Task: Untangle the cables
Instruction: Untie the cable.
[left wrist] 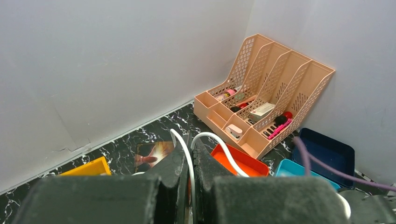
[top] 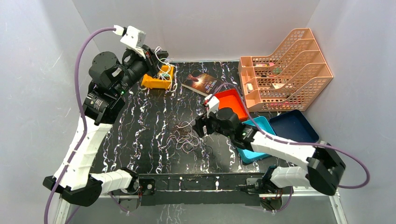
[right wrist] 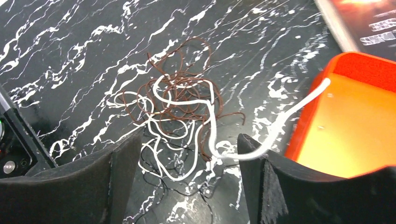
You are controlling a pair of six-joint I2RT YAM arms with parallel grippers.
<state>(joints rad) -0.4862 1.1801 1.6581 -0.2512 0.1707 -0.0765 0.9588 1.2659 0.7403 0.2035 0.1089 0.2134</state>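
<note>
Left claw [left wrist: 190,156]: clenched on a white cord [left wrist: 208,135], held up at the far left near the yellow bin [top: 153,83].

Right claw [right wrist: 187,140]: released, fingers spread wide, grasping nothing, and low over the cables [right wrist: 180,100].

You'll find the cables lying on the surface [top: 140,126] near its middle, just left of the orange tray [right wrist: 359,126]. They form a loose tangle of brown, white and thin black loops. One thicker white strand runs from the tangle to the tray's edge, passing close by one finger.
</note>
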